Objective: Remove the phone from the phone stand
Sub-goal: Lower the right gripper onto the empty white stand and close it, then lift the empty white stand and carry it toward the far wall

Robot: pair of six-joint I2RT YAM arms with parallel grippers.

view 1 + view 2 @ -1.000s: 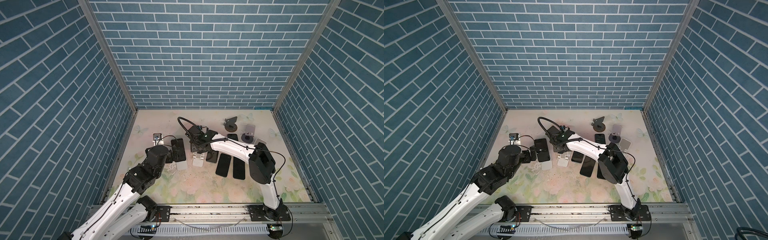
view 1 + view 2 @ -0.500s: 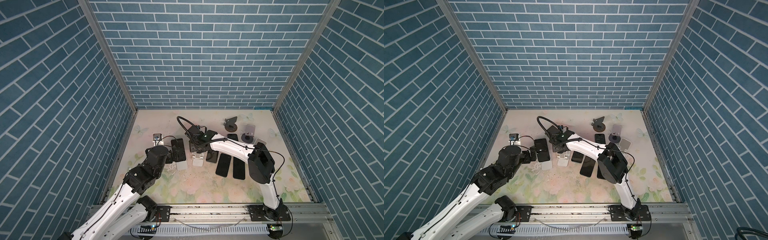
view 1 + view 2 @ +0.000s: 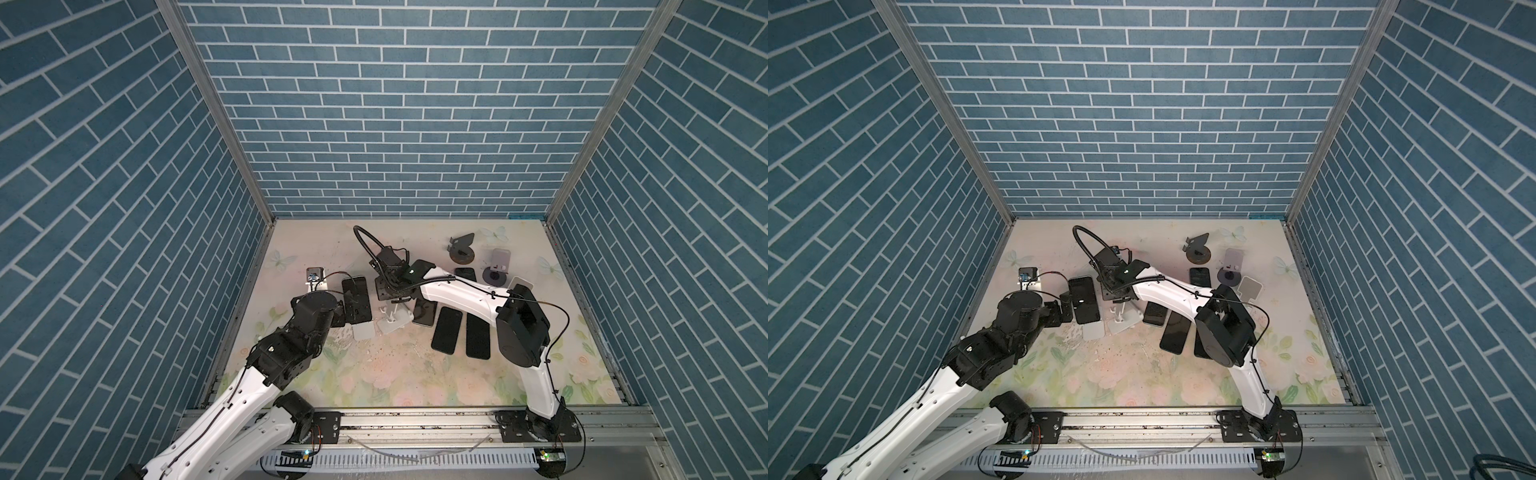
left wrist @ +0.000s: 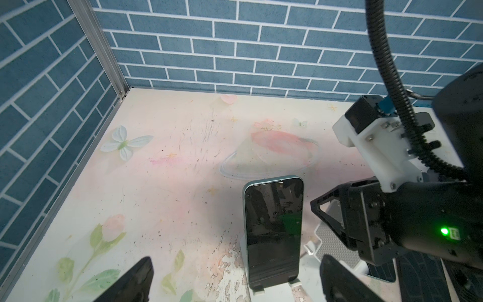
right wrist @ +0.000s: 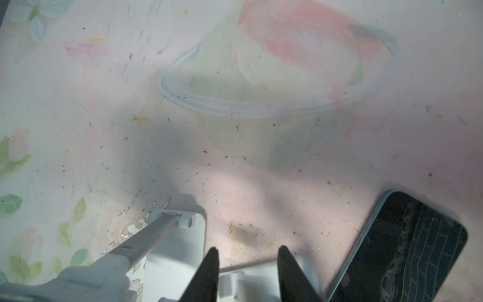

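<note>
Left pincer (image 4: 236, 261): jaws spread wide, nothing clamped, both black fingers (image 4: 130, 282) clear of everything.

Task thing: black-screened slab phone with pale blue edge (image 4: 274, 230). It leans back on the white plastic folding phone stand (image 4: 273, 292), straight ahead of this pincer and in line with the gap between its fingers. No contact seen in the left wrist view. The phone's bottom edge sits behind the stand's two front lips, so it is not yet removed. In both top views the phone is just beside the pincer tip; touching or not, can't tell from there.

Right pincer (image 5: 248, 249): it reaches across the middle, just right of the task phone. It hangs over a second white stand with grey textured pad (image 4: 332, 243). Fingers are a moderate gap apart and a white stand part shows low between them. Can't tell whether they pinch it.

On this pincer's side away from the task phone, a dark phone with pale edge (image 5: 407, 248) lies flat.

Further right, near this pincer's white arm, two flat black phones (image 3: 446, 330) lie side by side.

Well beyond, toward the back right, are a small black phone (image 3: 464, 274), a black round-based stand (image 3: 462, 254), a grey disc stand (image 3: 496, 272) and a silver plate stand (image 3: 522, 286).

Everything sits on the floral-print tabletop (image 3: 374, 374).
</note>
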